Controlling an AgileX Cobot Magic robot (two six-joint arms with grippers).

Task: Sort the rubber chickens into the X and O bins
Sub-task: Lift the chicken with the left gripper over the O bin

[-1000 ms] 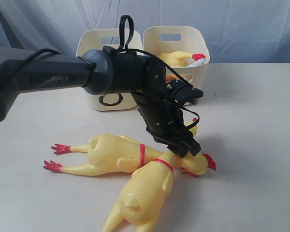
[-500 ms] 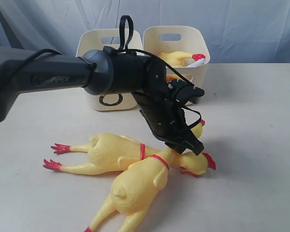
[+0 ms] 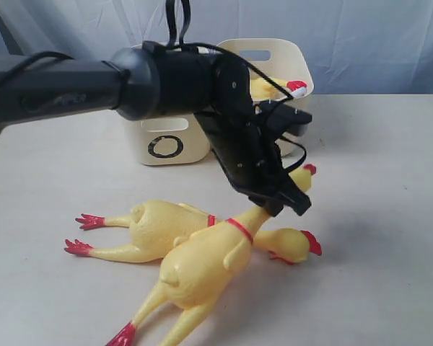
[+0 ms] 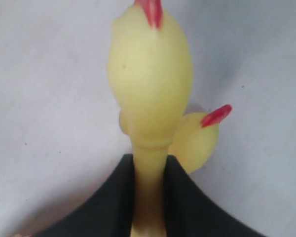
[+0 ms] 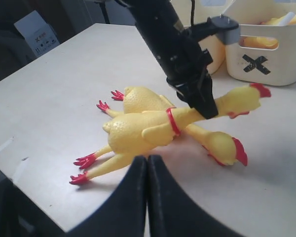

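Blue-grey drapes are hung behind a pale table (image 3: 390, 216). In the exterior view, the left gripper (image 3: 287, 204) is clamped on the neck of one rubber chicken (image 3: 202, 263), its body trailed toward seven o'clock. A second chicken (image 3: 155, 227) is laid flat beneath it. The O bin (image 3: 166, 148) and the X bin (image 3: 234, 63), a third chicken (image 3: 267, 86) inside the latter, are set at twelve o'clock. In the left wrist view, that neck is pinched between black fingers (image 4: 187, 202). In the right wrist view, the right gripper (image 5: 147, 173) is seen closed, empty.
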